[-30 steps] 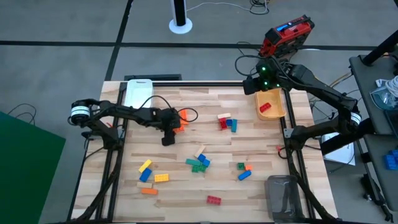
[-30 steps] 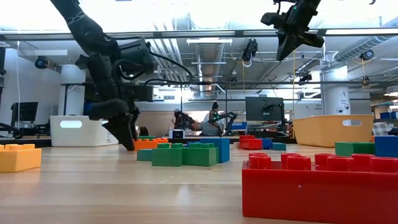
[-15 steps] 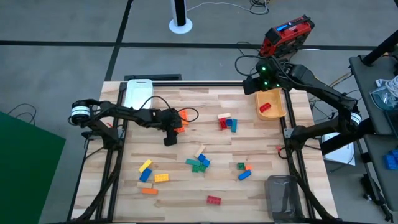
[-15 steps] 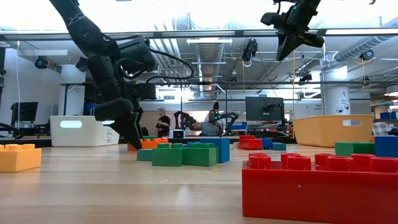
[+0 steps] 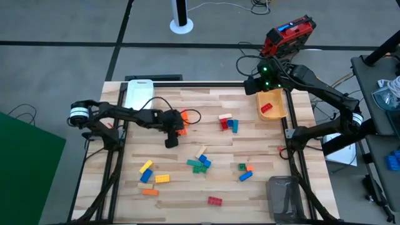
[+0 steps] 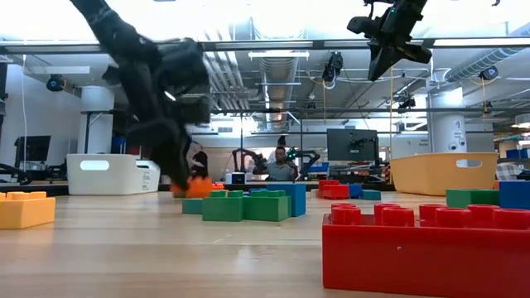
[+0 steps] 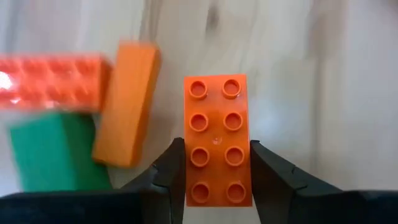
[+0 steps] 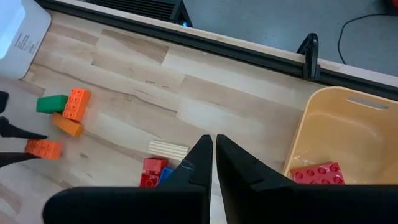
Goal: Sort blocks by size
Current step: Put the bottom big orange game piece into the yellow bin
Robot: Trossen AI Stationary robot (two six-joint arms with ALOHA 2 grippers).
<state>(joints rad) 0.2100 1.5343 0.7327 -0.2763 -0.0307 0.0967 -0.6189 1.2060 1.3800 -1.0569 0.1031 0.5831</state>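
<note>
Wooden surface [image 5: 187, 187], blocks scattered. Left tool [image 7: 214, 177] clamped on orange eight-stud block [image 7: 216, 140], now lifted off beside small orange-green cluster [image 7: 74, 118]; pick done, binning next. Right tool [image 8: 214, 155] nearly closed, empty, near yellow bin [image 5: 275, 111].

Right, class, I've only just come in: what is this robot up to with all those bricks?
It is sorting toy bricks by size. The left gripper has lifted off the table, its fingers on either side of an orange brick, beside another orange brick and a green one. The right gripper hangs shut, holding nothing, near the yellow bin, which already holds a red brick. More bricks lie scattered on the table.
</note>
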